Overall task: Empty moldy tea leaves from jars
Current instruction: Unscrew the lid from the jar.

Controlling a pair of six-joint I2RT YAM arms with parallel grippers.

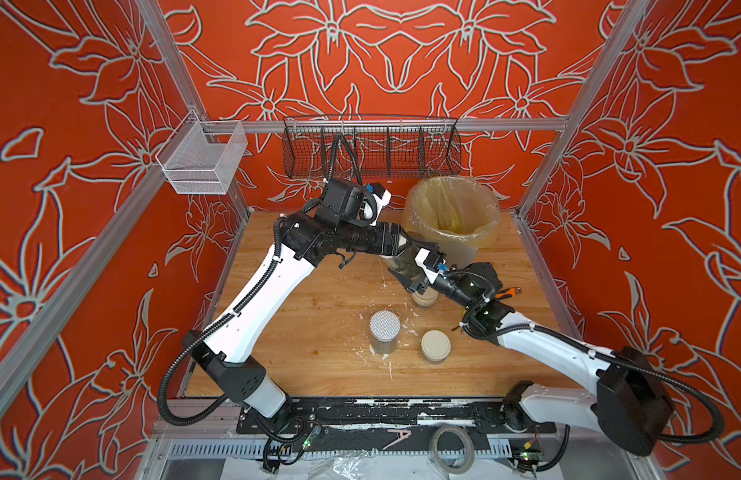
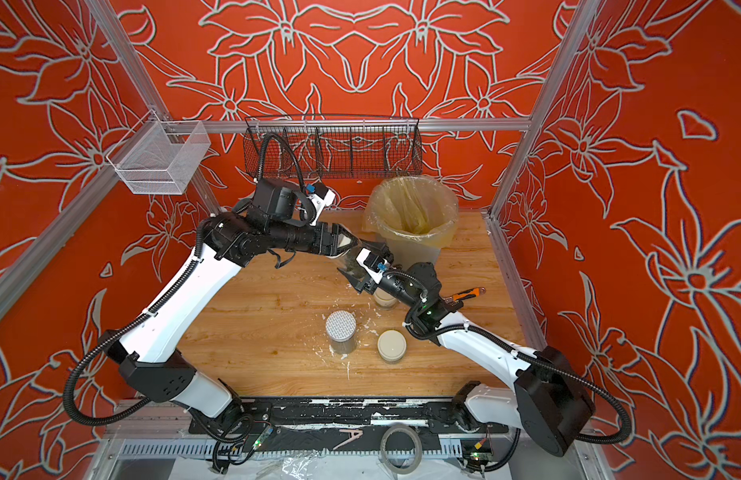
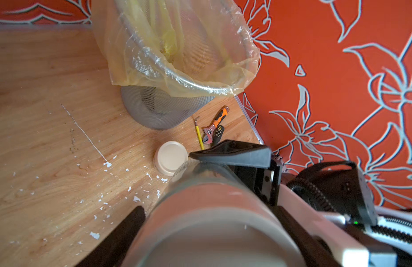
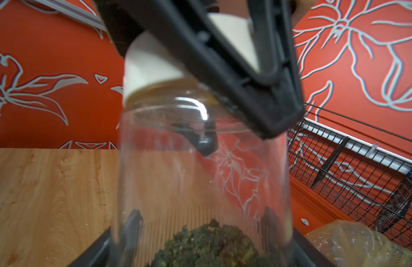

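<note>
Tea leaves [image 4: 207, 245] sit in a clear jar [image 1: 396, 262] gripped by the right hand [image 1: 414, 268], tilted above the worktop [image 1: 319, 299] beside the lined bin [image 1: 491, 208]. The left hand [image 1: 402, 243] straddles its cream lid [image 4: 152, 67], grip unclear.

Bin [image 1: 495, 208] at the back; jars [image 1: 384, 328] before it; wrench [image 1: 511, 292] to the right.

Your left arm [image 1: 260, 299] and right arm [image 1: 543, 349] wear white shells with black joints. Ribbed black cables [image 1: 169, 374], zip-tied in white, lead back from your black left gripper [image 1: 407, 242] and right gripper [image 1: 416, 265]; a blue plug [image 1: 441, 266] sits behind each.
</note>
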